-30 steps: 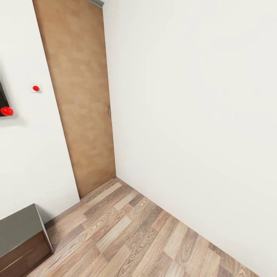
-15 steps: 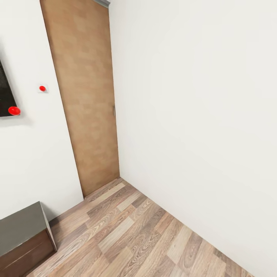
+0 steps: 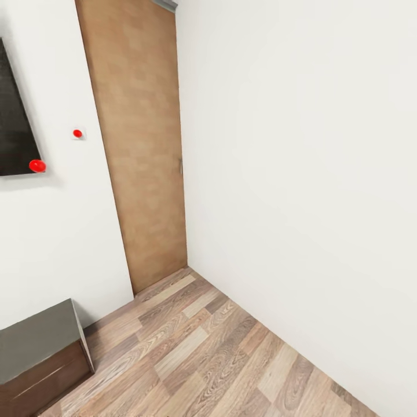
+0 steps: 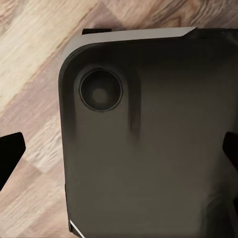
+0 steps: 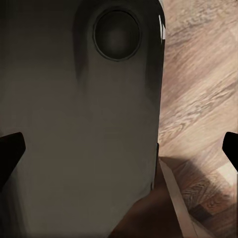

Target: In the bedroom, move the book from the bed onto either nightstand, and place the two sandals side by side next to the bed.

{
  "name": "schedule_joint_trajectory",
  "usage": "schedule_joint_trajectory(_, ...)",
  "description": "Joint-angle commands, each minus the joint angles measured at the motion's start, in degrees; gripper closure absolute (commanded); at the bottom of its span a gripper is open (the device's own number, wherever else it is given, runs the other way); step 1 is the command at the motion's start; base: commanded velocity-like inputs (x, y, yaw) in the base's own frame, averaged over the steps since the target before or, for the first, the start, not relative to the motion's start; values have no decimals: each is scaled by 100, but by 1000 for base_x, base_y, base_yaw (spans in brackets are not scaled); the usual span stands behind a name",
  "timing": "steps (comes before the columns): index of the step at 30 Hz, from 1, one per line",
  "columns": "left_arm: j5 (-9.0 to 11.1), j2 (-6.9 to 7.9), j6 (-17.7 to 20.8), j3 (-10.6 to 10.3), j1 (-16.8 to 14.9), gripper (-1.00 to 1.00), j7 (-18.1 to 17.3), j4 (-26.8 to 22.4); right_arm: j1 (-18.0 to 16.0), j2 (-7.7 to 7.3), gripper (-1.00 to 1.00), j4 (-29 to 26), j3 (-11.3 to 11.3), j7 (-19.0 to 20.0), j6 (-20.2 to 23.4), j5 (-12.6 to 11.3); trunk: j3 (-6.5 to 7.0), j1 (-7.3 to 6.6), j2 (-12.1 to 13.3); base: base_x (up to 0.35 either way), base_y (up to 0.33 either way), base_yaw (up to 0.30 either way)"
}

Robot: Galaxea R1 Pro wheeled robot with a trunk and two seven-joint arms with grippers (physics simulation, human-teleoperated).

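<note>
I face a corner of a room with white walls and a wood-plank floor. The book, the bed, the nightstand and the sandals are out of view. In the left wrist view my left gripper is open, its dark fingertips far apart over a dark grey rounded part of the robot's own body, with nothing held. In the right wrist view my right gripper is also open and holds nothing, above a similar dark grey body part and the plank floor.
A tall light-brown door stands shut in the corner. A low dark-brown cabinet with a grey top sits at the lower left, under a black wall panel with a red dot. A white wall bounds the right.
The whole head picture has shifted to the right, so the camera has turned left. More of the black panel and the cabinet shows now.
</note>
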Motion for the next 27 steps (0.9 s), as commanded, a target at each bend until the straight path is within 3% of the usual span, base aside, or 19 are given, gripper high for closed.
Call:
schedule_joint_trajectory(1, 0, 0, -20, 0, -2, -100, -4, 7, 0, 0, -100, -2, 7, -4, -2, -8, -4, 0, -3, 6, -1, 214)
schedule_joint_trajectory(13, 0, 0, -20, 0, -3, -100, -4, 7, 0, -2, -100, -5, 7, -4, -2, -21, -4, 0, -3, 2, 0, 201)
schedule_joint_trajectory(27, 0, 0, -22, 0, -4, -100, -4, 7, 0, 1, -100, 3, 7, 1, -2, -14, -4, 0, -3, 6, -7, 43)
